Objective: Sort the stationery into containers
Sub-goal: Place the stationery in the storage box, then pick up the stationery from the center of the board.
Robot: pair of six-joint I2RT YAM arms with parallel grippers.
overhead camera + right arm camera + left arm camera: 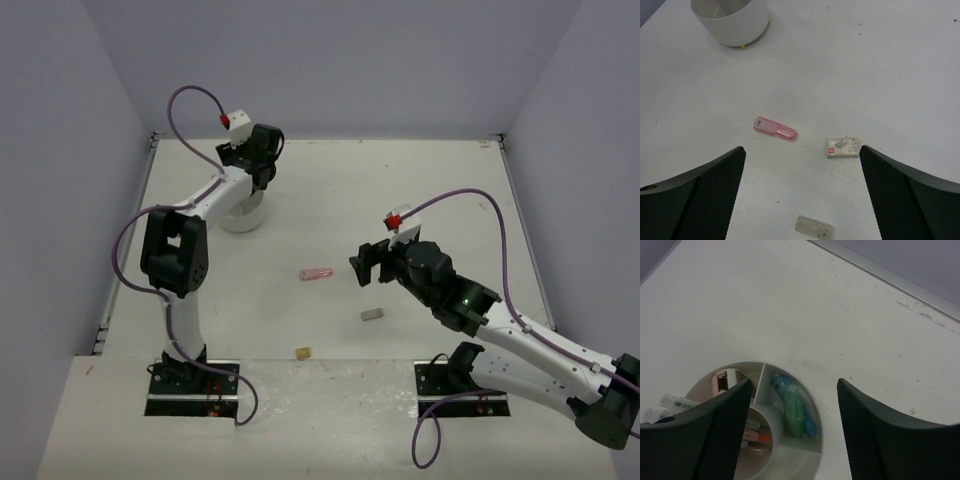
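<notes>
The white tub (243, 215) stands at the back left, and my left gripper (262, 172) hangs over it. From the left wrist, that gripper (794, 386) is open and empty above the tub's rim (812, 407). A green clip (794, 412) and a blue clip (782, 383) lie in one outer compartment. Pens (758, 438) lie in the middle one. My right gripper (364, 265) is open at mid-table. In the right wrist view it (802, 150) holds nothing, with a pink clip (775, 129) and a labelled white eraser (843, 147) just ahead and a beige eraser (813, 227) nearer.
Seen from above, the pink clip (317, 273) lies left of the right gripper, a grey eraser (373, 314) lies below it, and a tan eraser (302, 352) sits near the front edge. Grey walls close the table on three sides.
</notes>
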